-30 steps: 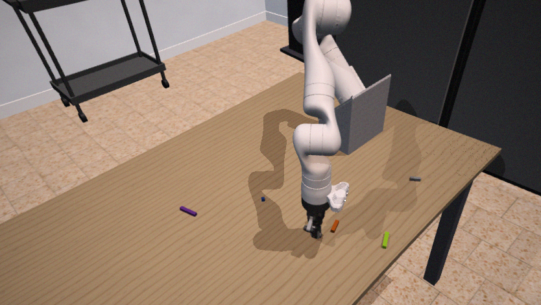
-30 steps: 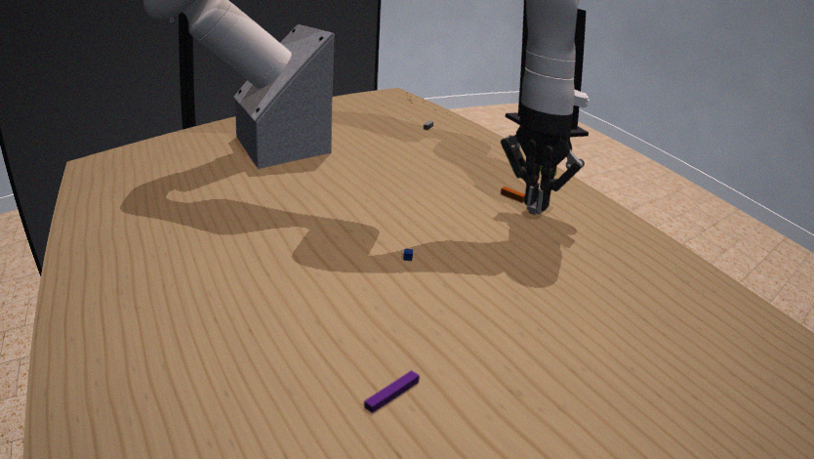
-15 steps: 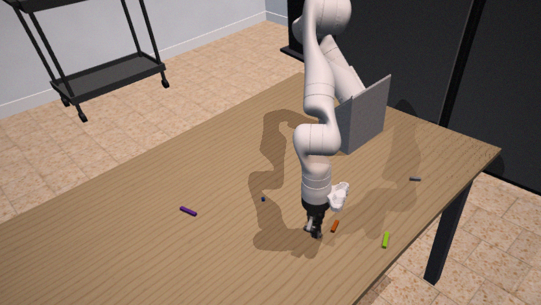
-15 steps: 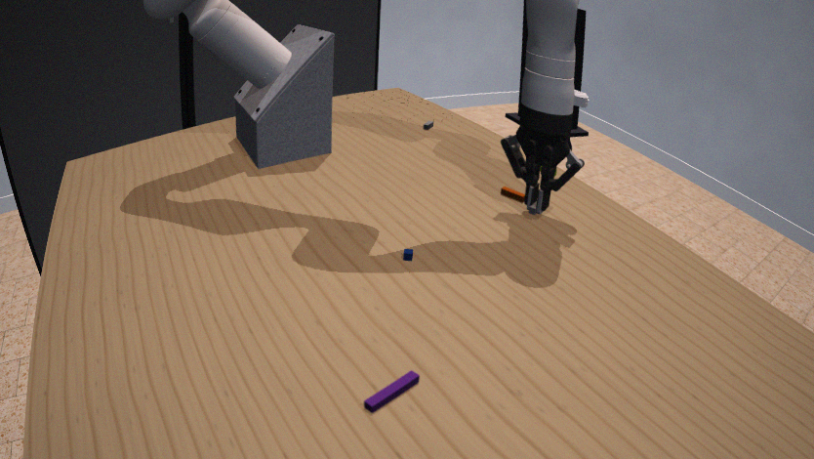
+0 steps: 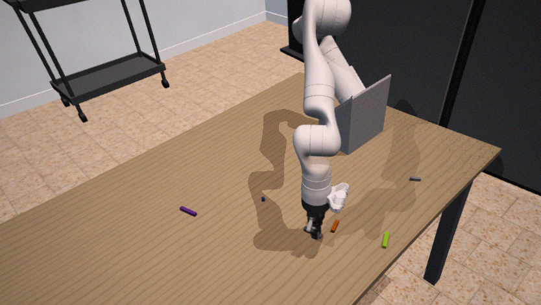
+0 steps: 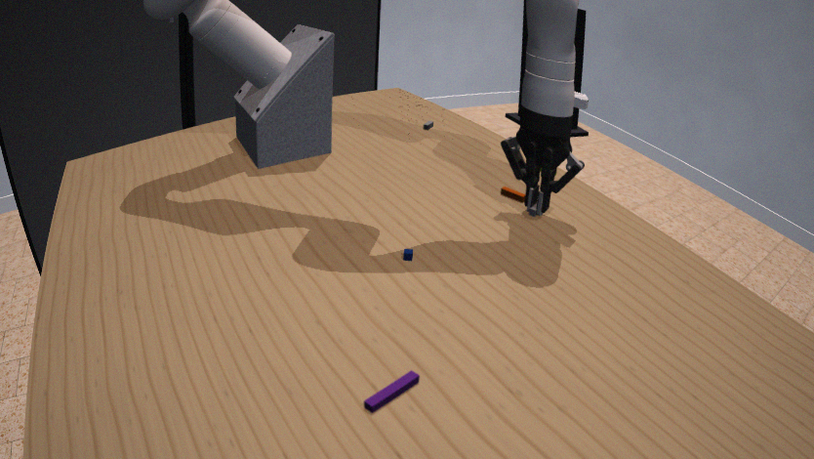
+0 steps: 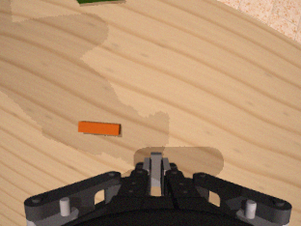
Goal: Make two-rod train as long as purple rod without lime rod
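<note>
The purple rod (image 5: 188, 211) lies flat on the table's left part; it also shows near the front in the exterior view (image 6: 390, 391). The orange rod (image 5: 334, 225) lies flat just right of my gripper (image 5: 313, 233). In the wrist view the orange rod (image 7: 99, 128) is ahead and to the left of the fingers. My gripper (image 6: 536, 209) points straight down with its tips at the table top. It is shut on a short grey rod.
A blue cube-like rod (image 5: 263, 198) lies left of the arm. A lime rod (image 5: 385, 239) lies near the table's right edge. A grey rod (image 5: 414, 178) lies far right. The arm's grey base block (image 6: 287, 103) stands at the back.
</note>
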Controlling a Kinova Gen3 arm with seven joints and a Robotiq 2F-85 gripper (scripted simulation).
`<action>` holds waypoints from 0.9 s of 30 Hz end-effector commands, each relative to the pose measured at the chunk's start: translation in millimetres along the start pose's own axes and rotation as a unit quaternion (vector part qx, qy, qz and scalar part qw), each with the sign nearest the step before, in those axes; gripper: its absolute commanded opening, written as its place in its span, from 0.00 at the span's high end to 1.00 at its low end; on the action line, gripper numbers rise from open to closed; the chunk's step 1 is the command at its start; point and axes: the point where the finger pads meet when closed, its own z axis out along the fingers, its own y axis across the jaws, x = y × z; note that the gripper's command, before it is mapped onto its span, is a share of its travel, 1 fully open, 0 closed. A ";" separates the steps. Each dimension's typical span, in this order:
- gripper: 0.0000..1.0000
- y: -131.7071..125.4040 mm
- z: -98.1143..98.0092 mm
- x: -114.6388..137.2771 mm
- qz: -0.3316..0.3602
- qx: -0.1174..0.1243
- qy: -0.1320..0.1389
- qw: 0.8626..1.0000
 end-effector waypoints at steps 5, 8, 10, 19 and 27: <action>0.95 0.3 4.8 0.1 0.000 0.000 0.000 1.000; 0.95 0.3 6.4 0.1 0.000 0.000 0.000 1.000; 0.95 0.3 7.0 0.1 0.000 0.000 0.000 1.000; 0.95 0.3 7.2 0.1 0.000 0.000 0.000 1.000; 0.95 0.3 7.2 0.1 0.000 0.000 0.000 1.000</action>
